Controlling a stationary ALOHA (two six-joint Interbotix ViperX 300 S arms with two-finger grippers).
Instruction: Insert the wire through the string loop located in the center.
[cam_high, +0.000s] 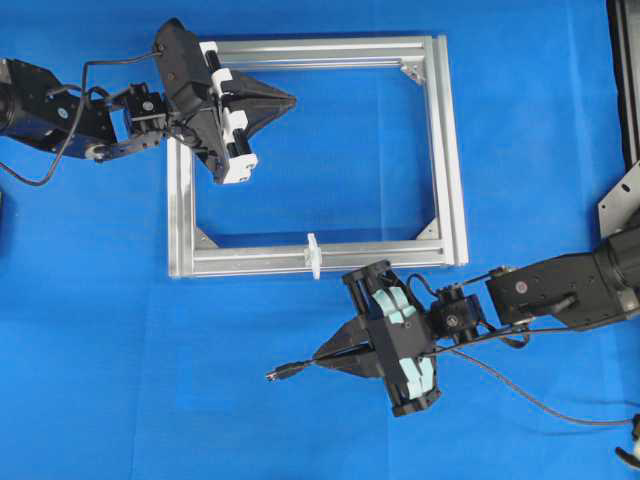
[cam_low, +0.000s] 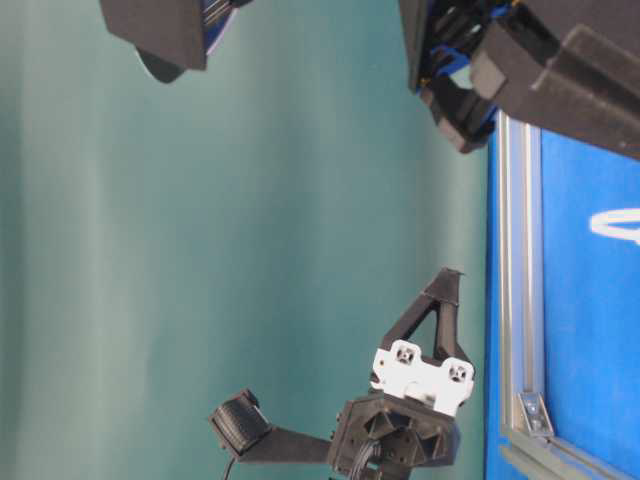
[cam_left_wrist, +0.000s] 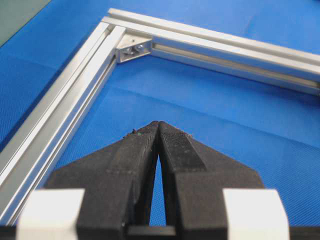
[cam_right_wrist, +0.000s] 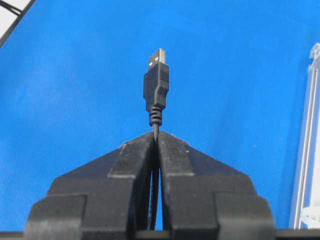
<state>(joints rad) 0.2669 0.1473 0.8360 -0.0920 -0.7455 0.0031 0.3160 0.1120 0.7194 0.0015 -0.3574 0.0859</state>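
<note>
**Two black arms, one trimmed white, one pale green**

Both arms are built of matte black housings joined by blocky segments, with thin black cables looping along the joints. The left gripper has two black triangular fingers of grainy printed plastic tapering to a point, mounted on a white plastic carriage fixed with small screws. The right gripper has the same black wedge fingers, but its carriage is pale mint green inside a black cage. A round black joint cap with a pale mark in its middle sits behind it
</note>
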